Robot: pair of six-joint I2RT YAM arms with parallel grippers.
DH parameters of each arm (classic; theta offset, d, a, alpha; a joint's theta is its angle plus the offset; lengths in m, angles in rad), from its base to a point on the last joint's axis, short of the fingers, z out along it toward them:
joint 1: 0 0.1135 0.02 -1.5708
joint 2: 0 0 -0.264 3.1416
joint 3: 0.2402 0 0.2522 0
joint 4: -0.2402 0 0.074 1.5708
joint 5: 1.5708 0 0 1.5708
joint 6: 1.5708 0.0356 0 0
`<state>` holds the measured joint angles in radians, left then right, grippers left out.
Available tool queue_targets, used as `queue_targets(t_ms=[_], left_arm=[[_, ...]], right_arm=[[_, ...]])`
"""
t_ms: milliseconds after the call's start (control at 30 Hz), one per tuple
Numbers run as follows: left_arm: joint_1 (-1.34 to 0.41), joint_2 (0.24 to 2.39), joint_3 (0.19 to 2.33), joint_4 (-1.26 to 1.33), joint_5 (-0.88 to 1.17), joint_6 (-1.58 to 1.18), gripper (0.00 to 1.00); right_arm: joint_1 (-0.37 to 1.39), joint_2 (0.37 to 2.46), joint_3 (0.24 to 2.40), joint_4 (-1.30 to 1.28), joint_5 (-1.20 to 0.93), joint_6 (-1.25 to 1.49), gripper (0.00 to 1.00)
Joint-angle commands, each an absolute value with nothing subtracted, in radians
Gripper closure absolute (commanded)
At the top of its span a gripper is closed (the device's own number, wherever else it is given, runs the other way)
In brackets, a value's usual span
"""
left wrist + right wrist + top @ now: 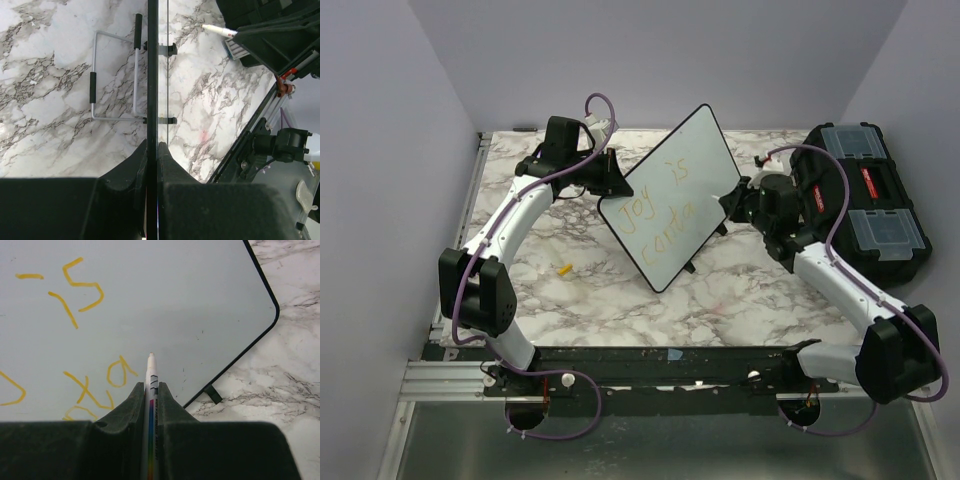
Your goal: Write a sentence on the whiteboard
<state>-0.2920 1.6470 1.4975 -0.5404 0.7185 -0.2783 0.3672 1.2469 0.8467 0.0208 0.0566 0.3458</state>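
Note:
The whiteboard (670, 200) stands tilted on the table, its face toward the right arm. My left gripper (613, 187) is shut on its upper left rim. In the left wrist view the whiteboard (152, 75) runs edge-on between that gripper's (153, 145) closed fingers. Yellow-orange writing, the sentence (658, 212), reads "Joy is" above "conta". My right gripper (151, 387) is shut on a white marker (151, 371). The marker's tip points at the whiteboard (190, 300) just right of the last letter (119, 372); I cannot tell whether it touches.
A black toolbox (865, 200) with clear lids stands at the right edge of the marble table (620, 300). A small yellow cap (563, 268) lies left of the board. The board's wire stand (115, 75) and a black foot (213, 394) rest on the marble.

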Motion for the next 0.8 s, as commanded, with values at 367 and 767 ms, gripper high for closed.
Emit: queue_targets(t_ms=[367,767], left_arm=[[-0.311,1.627,1.484,-0.571,0.702,-0.205,1.00],[-0.313,1.626,1.483,-0.571,0.702,-0.206,1.00]], right_arm=[[0.288,1.272,0.834,0.143,-0.150,0.365,0.99],[0.288,1.346,0.853,0.182,-0.172,0.387,0.99]])
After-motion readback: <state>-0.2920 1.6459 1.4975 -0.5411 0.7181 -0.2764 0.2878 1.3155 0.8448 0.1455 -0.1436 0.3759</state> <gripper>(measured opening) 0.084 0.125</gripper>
